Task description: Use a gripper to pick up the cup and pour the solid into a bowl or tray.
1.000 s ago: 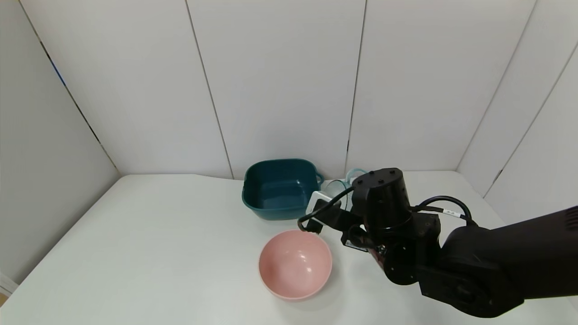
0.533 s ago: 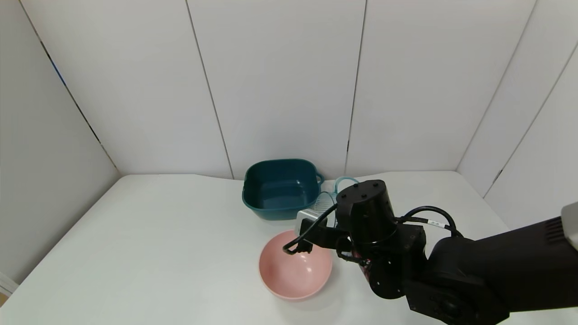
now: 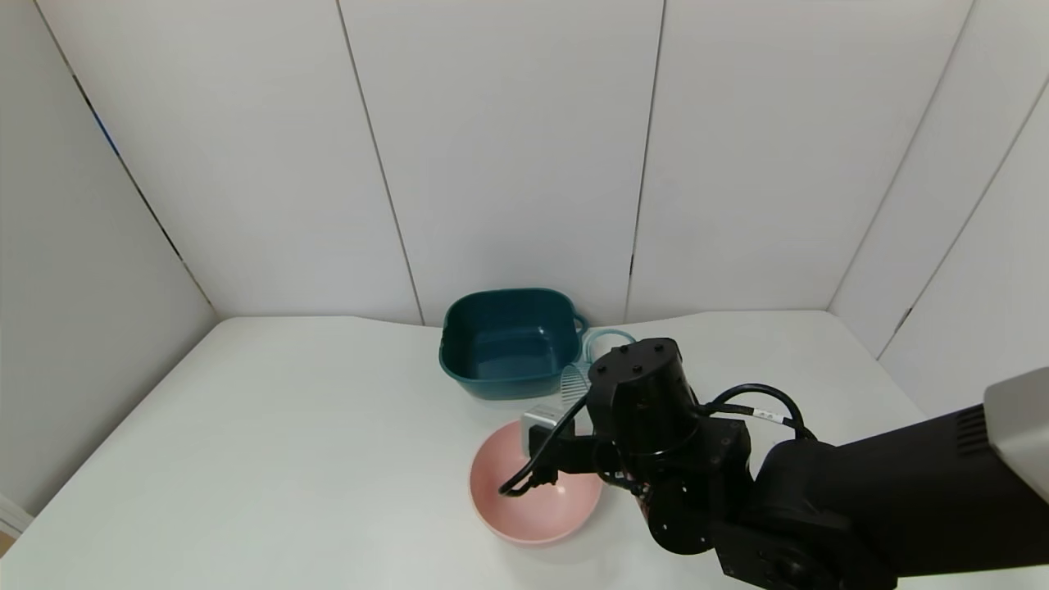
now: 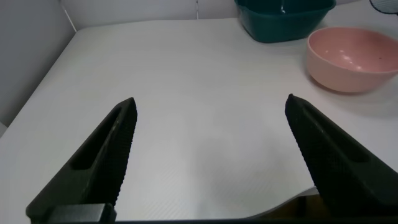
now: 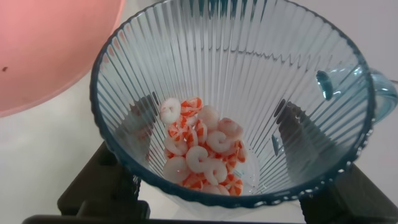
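Observation:
My right gripper [image 5: 211, 168] is shut on the light-blue ribbed cup [image 5: 249, 68] and holds it lifted beside the pink bowl [image 3: 508, 508], at the bowl's far right rim. In the head view the black arm hides most of the cup [image 3: 575, 380]; only its rim and handle show. The red-orange and white ring pieces [image 5: 202, 152] lie heaped in the cup's bottom. The pink bowl [image 5: 43, 50] looks empty; it also shows in the left wrist view [image 4: 351, 56]. My left gripper [image 4: 208, 162] is open and empty, low over the table's near left part.
A dark teal square tub [image 3: 508, 340] with a handle stands behind the bowl, near the back wall; it also shows in the left wrist view [image 4: 283, 18]. White walls close in the white table [image 3: 287, 451] at the back and sides.
My right arm has moved only a little left and toward me with the cup, near the pink bowl's far right rim. The bowl and tub have not moved.

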`<state>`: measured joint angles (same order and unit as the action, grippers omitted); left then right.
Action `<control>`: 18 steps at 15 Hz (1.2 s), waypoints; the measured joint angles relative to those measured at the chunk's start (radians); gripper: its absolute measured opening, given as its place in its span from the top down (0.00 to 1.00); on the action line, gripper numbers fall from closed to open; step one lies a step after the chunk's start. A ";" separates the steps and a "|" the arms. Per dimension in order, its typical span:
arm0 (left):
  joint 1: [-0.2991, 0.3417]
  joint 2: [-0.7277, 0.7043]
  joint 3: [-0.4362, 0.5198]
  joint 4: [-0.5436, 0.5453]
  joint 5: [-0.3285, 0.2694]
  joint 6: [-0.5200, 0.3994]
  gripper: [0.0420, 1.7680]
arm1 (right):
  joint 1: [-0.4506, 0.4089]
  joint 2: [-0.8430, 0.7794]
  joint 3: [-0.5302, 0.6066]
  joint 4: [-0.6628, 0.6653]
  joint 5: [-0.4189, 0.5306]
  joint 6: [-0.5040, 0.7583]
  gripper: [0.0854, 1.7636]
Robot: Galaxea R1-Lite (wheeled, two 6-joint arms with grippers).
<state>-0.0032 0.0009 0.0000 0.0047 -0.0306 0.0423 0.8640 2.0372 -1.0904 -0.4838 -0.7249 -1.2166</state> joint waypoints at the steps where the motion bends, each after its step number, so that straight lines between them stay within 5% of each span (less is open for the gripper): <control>1: 0.000 0.000 0.000 0.000 0.000 0.000 0.03 | 0.006 0.001 -0.001 -0.003 -0.016 -0.024 0.23; 18: 0.000 0.000 0.000 0.000 0.000 0.000 0.03 | 0.053 0.024 -0.027 -0.011 -0.093 -0.368 0.23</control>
<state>-0.0032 0.0009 0.0000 0.0047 -0.0302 0.0423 0.9174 2.0609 -1.1179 -0.4945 -0.8183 -1.5843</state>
